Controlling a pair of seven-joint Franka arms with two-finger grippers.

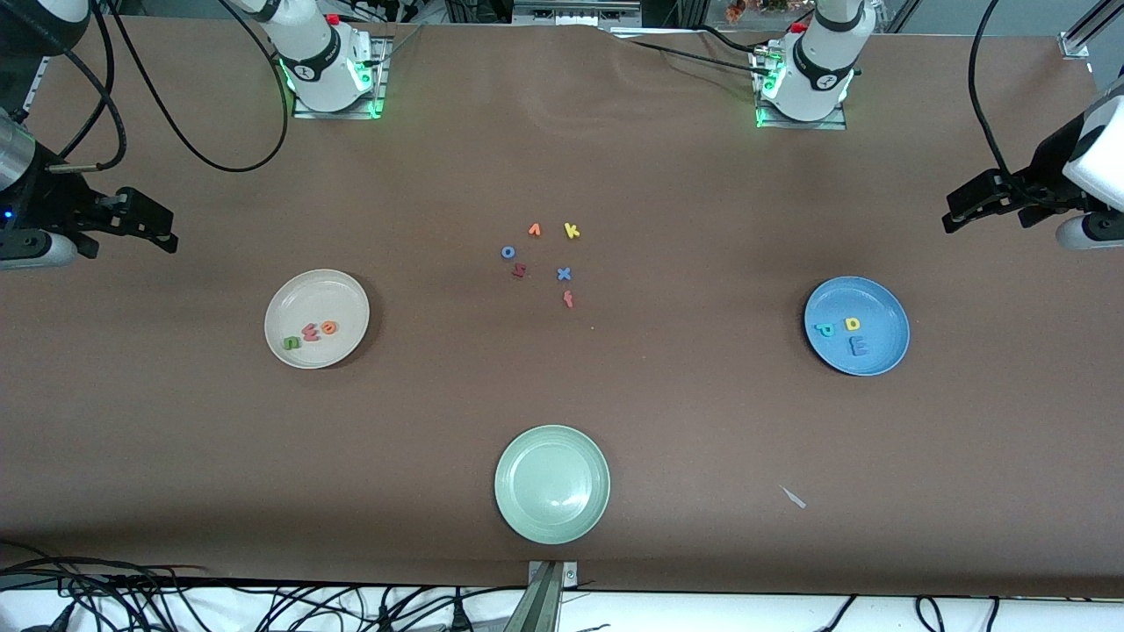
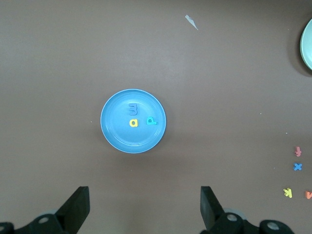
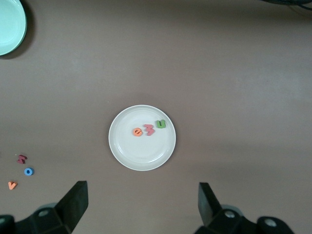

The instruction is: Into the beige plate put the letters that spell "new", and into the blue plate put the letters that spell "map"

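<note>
The right gripper point(image 1: 167, 235) hangs with its fingers spread wide and empty above the bare brown table point(image 1: 176, 439), at the right arm's end. Below it sits the round cream-beige plate point(image 1: 285, 303), holding the green foam n point(image 1: 291, 342), the pinkish-red foam w point(image 1: 310, 332) and the orange foam e point(image 1: 328, 327). The left gripper point(image 1: 953, 215), also wide open and empty, hangs at the left arm's end; beneath it the round light-blue plate point(image 1: 882, 307) holds the teal foam p point(image 1: 824, 330), the yellow foam a point(image 1: 853, 324) and the blue foam m point(image 1: 859, 347).
</note>
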